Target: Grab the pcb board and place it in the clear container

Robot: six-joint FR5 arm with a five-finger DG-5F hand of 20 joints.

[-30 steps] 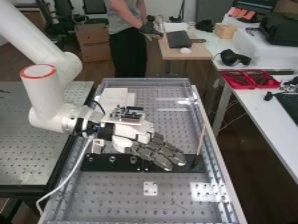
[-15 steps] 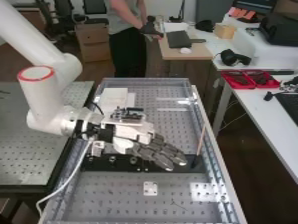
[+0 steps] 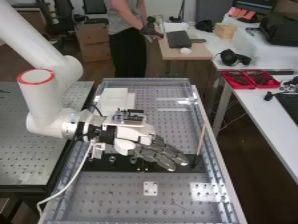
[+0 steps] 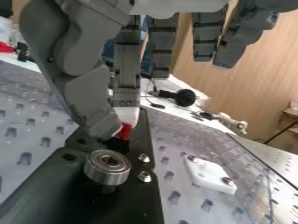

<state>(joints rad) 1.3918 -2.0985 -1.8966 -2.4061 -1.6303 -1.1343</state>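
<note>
In the high view the hand (image 3: pixel 156 151) is over the black plate (image 3: pixel 122 162) that crosses the bench, its fingers extended towards the right rail. A flat part with small dark components (image 3: pixel 126 117) sits just behind the hand's palm; I cannot tell whether it is the pcb board. Farther back is a pale boxy object (image 3: pixel 114 99), and I cannot tell whether it is the clear container. In the wrist view the hand (image 4: pixel 126 70) hangs over the plate with its fingers fairly straight, near a small red part (image 4: pixel 124 131) and a round metal bearing (image 4: pixel 108 167).
A thin upright rod (image 3: pixel 201 140) stands near the right rail. A small white plate (image 3: pixel 150 188) is fixed on the near perforated surface. Transparent walls edge the bench. On the right-hand table are red trays (image 3: pixel 249 79).
The arm's wrist and the palm have shifted slightly towards the bench's near end, and the part with dark components has moved with them. The fingers keep their extended shape.
</note>
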